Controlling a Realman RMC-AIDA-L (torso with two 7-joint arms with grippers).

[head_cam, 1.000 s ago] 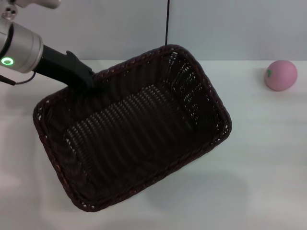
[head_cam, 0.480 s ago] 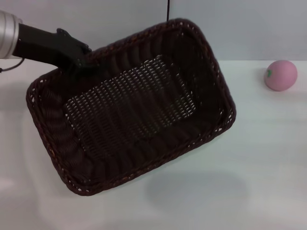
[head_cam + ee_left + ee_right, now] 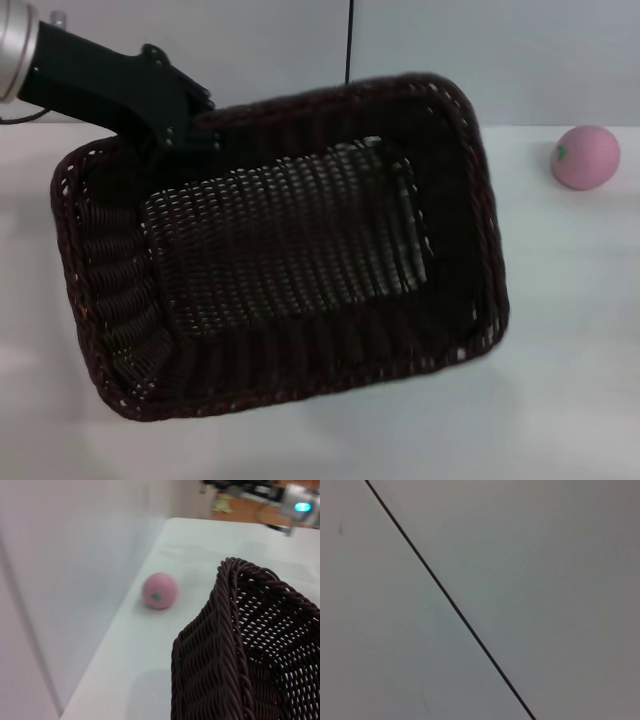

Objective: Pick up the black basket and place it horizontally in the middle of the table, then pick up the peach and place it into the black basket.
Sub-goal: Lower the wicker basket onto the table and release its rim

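Note:
The black basket (image 3: 280, 260) hangs in the air above the white table (image 3: 570, 330), tilted toward me so its open inside faces the head view. My left gripper (image 3: 175, 135) is shut on its far left rim. The basket's woven corner fills the near part of the left wrist view (image 3: 240, 650). The peach (image 3: 586, 157) lies on the table at the far right, apart from the basket; it also shows in the left wrist view (image 3: 159, 590) near the wall. My right gripper is out of view.
A pale wall (image 3: 500, 50) stands behind the table with a thin black cable (image 3: 349, 40) hanging down it. The cable also crosses the right wrist view (image 3: 450, 597). Part of the right arm (image 3: 295, 505) shows far off in the left wrist view.
The left gripper has turned the lifted basket clockwise, bringing its long side closer to level, and shifted it slightly right and toward me. The peach has not moved.

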